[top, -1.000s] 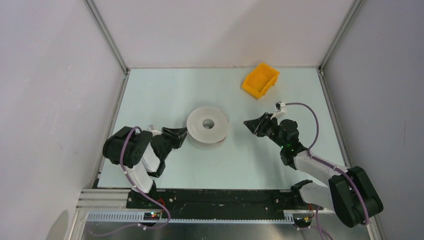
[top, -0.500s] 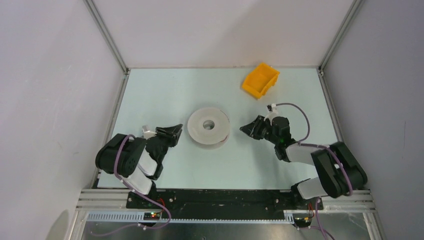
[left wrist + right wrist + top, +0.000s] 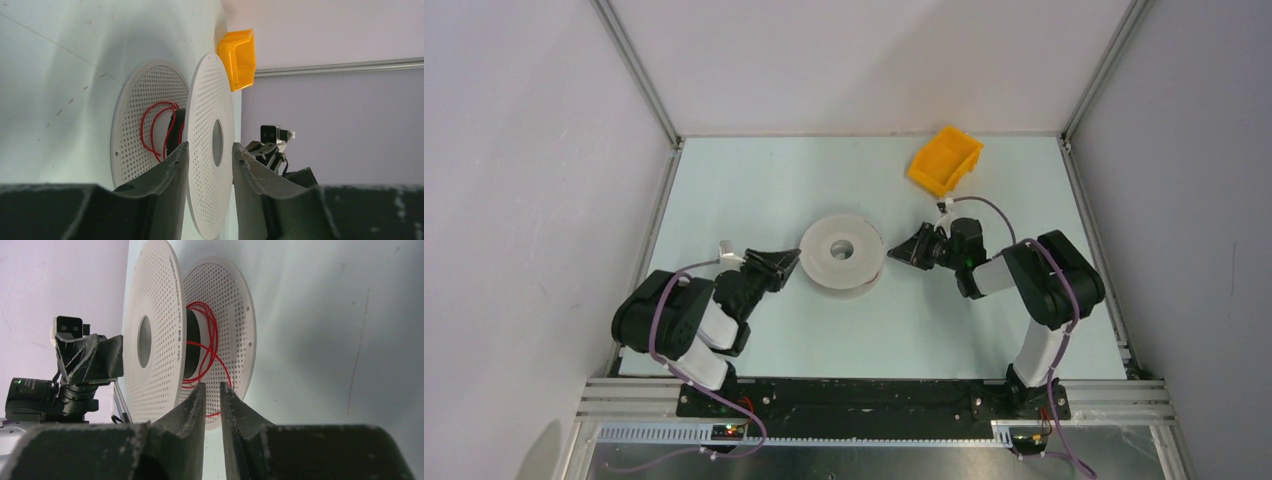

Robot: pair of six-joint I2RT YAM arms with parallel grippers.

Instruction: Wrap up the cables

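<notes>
Red wire (image 3: pixel 210 347) hung loose on the spool (image 3: pixel 841 250), so left gripper (image 3: pixel 209 145) straddled its rim half-open, probably steadying, while right gripper (image 3: pixel 212 385) sat barely open by a loop.

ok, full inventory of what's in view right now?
perforated plastic spool: 1, white with dark hub, flat at mid-table
thin wire: loose loops, count unclear, red, around the hub between the spool's flanges
open-front plastic bin: 1, orange, far right of table
table: 1, pale green
walls: white, three sides, metal corner posts
left arm, right arm: black and white, purple hoses, near edge
left tool: black, open, at spool's left rim
right tool: black, narrow gap, at spool's right side by the wire
</notes>
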